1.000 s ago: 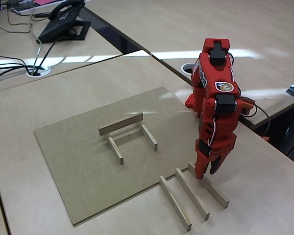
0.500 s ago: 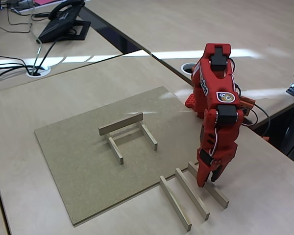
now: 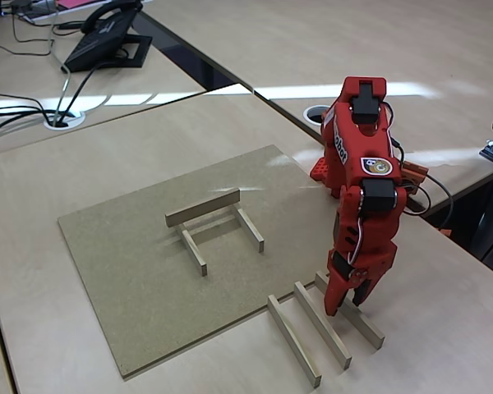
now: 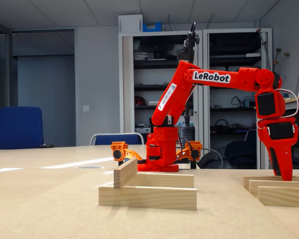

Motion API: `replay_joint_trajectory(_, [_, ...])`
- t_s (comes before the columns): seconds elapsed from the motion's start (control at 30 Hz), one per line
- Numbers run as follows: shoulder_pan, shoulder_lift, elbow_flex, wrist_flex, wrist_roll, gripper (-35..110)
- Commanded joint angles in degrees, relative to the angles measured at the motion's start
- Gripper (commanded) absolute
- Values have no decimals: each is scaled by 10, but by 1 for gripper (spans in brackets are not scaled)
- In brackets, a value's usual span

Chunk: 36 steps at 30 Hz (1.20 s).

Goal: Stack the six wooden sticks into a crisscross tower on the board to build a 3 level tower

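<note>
On the board [image 3: 140,271] stand two parallel wooden sticks [image 3: 193,250] [image 3: 248,228], and a third stick [image 3: 203,207] lies across their far ends: the start of the crisscross tower [image 4: 147,197]. Three loose sticks [image 3: 293,340] [image 3: 321,324] lie side by side on the table to the right of the board. My red gripper [image 3: 343,304] points straight down over the rightmost loose stick [image 3: 363,322], fingers slightly open, one on each side of it, tips at stick height. The other fixed view shows the gripper [image 4: 283,175] reaching down to the loose sticks [image 4: 284,195].
The arm's base [image 3: 327,168] stands behind the loose sticks near the table's back edge. A desk phone [image 3: 107,37] and cables lie on the table at far left, with a cable port [image 3: 66,119]. A dark gap [image 3: 189,61] separates the tables.
The gripper has sunk a little lower onto the rightmost loose stick, its tips now at the stick's level. The sticks have not moved.
</note>
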Motion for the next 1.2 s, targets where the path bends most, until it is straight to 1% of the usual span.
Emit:
replay_joint_trajectory(0.0, [8,4,-18,-2,9,12])
replay_joint_trajectory(0.17, [11,-6,-25,-6,14,1])
replay_joint_trajectory(0.3, [7,-3,-33,-2,14,0])
replay_joint_trajectory(0.47, [3,4,-41,18,52,0])
replay_joint_trajectory(0.63, [0,17,-92,97,144,0])
replay_joint_trajectory(0.8, [11,50,-130,189,289,0])
replay_joint_trajectory(0.87, [27,73,-130,219,367,0])
replay_joint_trajectory(1.0, [91,113,-116,242,477,0])
replay_joint_trajectory(1.17, [212,137,-111,244,519,0])
